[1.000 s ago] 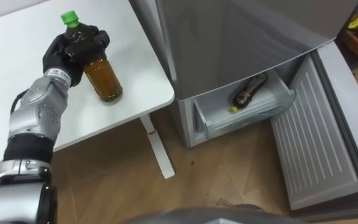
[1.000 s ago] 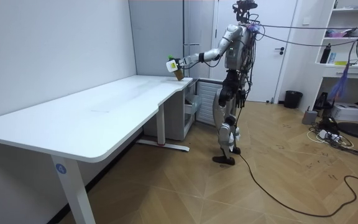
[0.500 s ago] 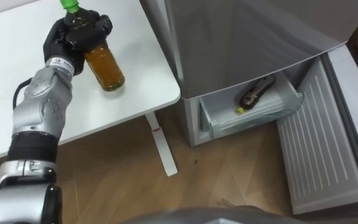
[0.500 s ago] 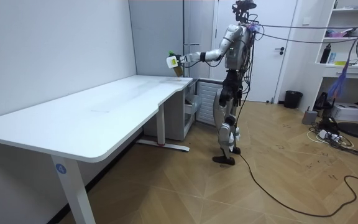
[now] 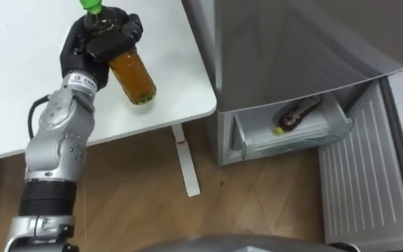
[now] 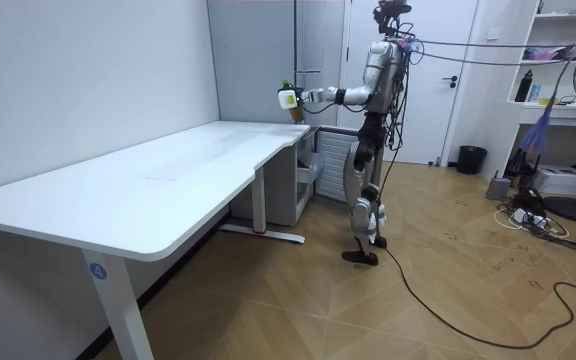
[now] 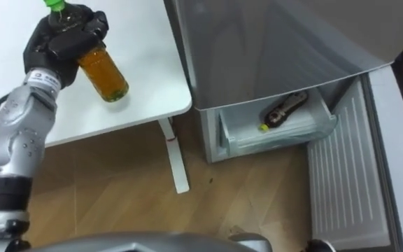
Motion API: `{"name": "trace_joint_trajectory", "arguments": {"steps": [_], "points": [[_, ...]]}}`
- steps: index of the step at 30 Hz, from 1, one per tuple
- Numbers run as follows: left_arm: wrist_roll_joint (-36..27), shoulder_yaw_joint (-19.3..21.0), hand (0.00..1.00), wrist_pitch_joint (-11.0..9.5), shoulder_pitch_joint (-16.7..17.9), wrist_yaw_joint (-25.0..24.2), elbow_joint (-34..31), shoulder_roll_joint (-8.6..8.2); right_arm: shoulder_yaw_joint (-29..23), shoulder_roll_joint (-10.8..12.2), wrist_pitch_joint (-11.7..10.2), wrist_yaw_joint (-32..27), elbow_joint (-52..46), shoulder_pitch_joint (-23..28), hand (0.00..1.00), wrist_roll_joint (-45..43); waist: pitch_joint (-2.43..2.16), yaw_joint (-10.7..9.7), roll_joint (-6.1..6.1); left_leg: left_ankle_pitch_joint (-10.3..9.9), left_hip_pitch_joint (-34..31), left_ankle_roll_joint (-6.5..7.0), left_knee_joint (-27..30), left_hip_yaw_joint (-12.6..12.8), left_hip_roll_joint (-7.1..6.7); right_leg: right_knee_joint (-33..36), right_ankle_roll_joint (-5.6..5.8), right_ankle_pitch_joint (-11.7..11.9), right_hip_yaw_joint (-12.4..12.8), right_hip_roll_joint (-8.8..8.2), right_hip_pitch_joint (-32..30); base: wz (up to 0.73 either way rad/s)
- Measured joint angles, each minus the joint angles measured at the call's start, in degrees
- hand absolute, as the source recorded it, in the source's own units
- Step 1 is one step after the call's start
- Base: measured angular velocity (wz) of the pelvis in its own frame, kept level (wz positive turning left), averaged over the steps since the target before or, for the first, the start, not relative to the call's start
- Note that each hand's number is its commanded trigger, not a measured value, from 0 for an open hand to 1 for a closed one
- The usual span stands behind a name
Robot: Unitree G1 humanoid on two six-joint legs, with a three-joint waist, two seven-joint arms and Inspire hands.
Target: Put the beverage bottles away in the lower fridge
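Held drink: a bottle [image 5: 133, 75] of amber liquid with a green cap [image 5: 90, 5], tilted so that the cap points up and away and the base points down toward the fridge.
Position of drink: raised clear of the white table [image 5: 19, 91], above its corner nearest the fridge; the room view shows it in the air at the end of the outstretched arm.
Left hand [image 5: 98, 43]: black fingers curled round the bottle's shoulder and neck, the thumb closing from the opposite side; the amber lower half hangs free below the palm.
Drawer bottle [image 5: 299, 113]: a second, dark drink with a yellow cap, lying on its side in the lower compartment.
Lower drawer [image 5: 296, 136]: pulled out from the base of the grey fridge [image 5: 292, 42], with free space beside the drink it already holds.
Fridge door [image 5: 359, 189]: swung wide open to the robot's right, its ribbed inner face showing.
Stance: the robot stands upright between the table end and the fridge.
Stage (judgement): pick-up done, carry to the drawer not yet made.
Risk 1 (judgement): the grasp sits high, so the heavy lower half could swing or slip through the fingers.
Risk 2 (judgement): the base may knock the fridge's front corner or the drawer rim on the way down.
Risk 3 (judgement): a drop from height could strike the drink lying inside.
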Motion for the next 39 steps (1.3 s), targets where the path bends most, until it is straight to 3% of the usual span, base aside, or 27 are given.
{"name": "trace_joint_trajectory", "arguments": {"steps": [4, 5, 8, 12, 19, 22, 24, 30, 34, 39], "points": [[-0.17, -0.20, 1.00, 0.00, 0.93, -0.99, -1.11, -0.59, 0.79, 0.05, -0.59, -0.13, -0.19, -1.16, 0.00, 2.59, 0.11, 1.29, -0.21, 0.10, -0.68, -0.17, 0.15, -0.24, 0.00, -0.36, -0.32, -0.20, -0.46, -0.01, -0.12, 0.07], [-0.67, -0.21, 1.00, 0.00, 1.64, -1.08, -2.39, -0.59, 0.99, 0.05, -0.66, -0.12, -0.96, -1.18, 0.00, 4.09, -0.18, 1.36, -0.28, 0.09, -1.46, -0.18, 0.87, -0.60, -0.02, -1.06, -0.37, -0.21, -0.99, -0.01, -0.19, 0.20], [-1.13, -1.15, 1.00, 0.00, 2.09, -2.51, -5.24, -0.71, 1.01, 0.02, -1.51, 0.11, -1.74, -1.25, 0.00, 8.88, -0.36, 2.37, -0.44, 0.12, -2.68, -0.21, 1.78, -1.55, -0.13, -0.98, -0.45, -0.15, -1.79, -0.06, -1.05, 0.19], [-1.43, -1.74, 1.00, -0.01, 3.20, -5.36, -7.20, -2.38, 2.86, -0.13, -1.83, 0.12, -2.94, -1.26, 0.00, 12.73, -0.39, 4.13, -0.42, 0.13, -3.42, -0.23, 2.00, -1.90, -0.20, -0.88, -0.45, -0.12, -3.57, -0.57, -1.28, 0.13], [-1.97, -4.24, 1.00, 0.00, 6.46, -7.23, -7.20, -2.80, 5.23, 0.14, -3.84, 0.61, -4.33, -2.11, 0.00, 14.94, -0.37, 4.16, -0.36, 0.13, -3.42, -0.23, 1.93, -2.28, -0.30, -0.91, -0.40, -0.12, -6.54, -0.94, -0.64, 0.12], [-3.31, -5.80, 1.00, 0.00, 8.50, -8.21, -7.20, -2.76, 6.59, 0.29, -3.95, 1.00, -5.58, -2.13, 0.00, 15.84, -0.31, 4.12, -0.37, 0.13, -3.16, -0.21, 1.81, -2.52, -0.47, -0.98, -0.27, -0.20, -6.55, -1.05, 0.00, 0.07], [-5.07, -7.10, 1.00, -0.01, 8.83, -9.02, -7.20, -3.01, 8.04, 0.49, -4.21, 1.11, -5.63, -2.87, 0.00, 16.02, 0.13, 4.23, -0.47, 0.12, -3.54, -0.19, 1.75, -2.67, -0.52, -0.97, -0.26, -0.21, -6.75, -1.03, -0.24, 0.05], [-8.13, -11.40, 1.00, -0.37, 10.97, -9.62, -4.65, -3.86, 11.53, 0.88, -4.26, 2.10, -7.20, -3.94, 0.00, 15.62, 0.10, 5.39, -0.22, 0.21, -4.20, -0.14, 1.88, -2.76, -0.59, -0.75, -0.26, -0.21, -6.74, -1.05, -0.96, 0.00], [-9.88, -13.50, 1.00, -0.36, 13.24, -9.53, -3.64, -3.75, 13.74, 1.10, -4.23, 2.79, -10.49, -4.19, 0.00, 14.25, 0.57, 5.42, -0.97, 0.21, -4.51, -0.15, 2.57, -3.03, -0.59, -0.76, -0.26, -0.22, -7.29, -1.10, -0.99, 0.06], [-12.06, -14.45, 1.00, -0.40, 13.54, -9.40, -2.71, -3.41, 14.07, 1.39, -4.48, 5.32, -16.04, -4.30, 0.00, 14.12, 0.53, 5.42, -1.61, 0.20, -5.20, -0.14, 3.15, -3.09, -0.68, -0.68, -0.23, -0.23, -7.94, -1.31, -1.18, 0.09]]}}
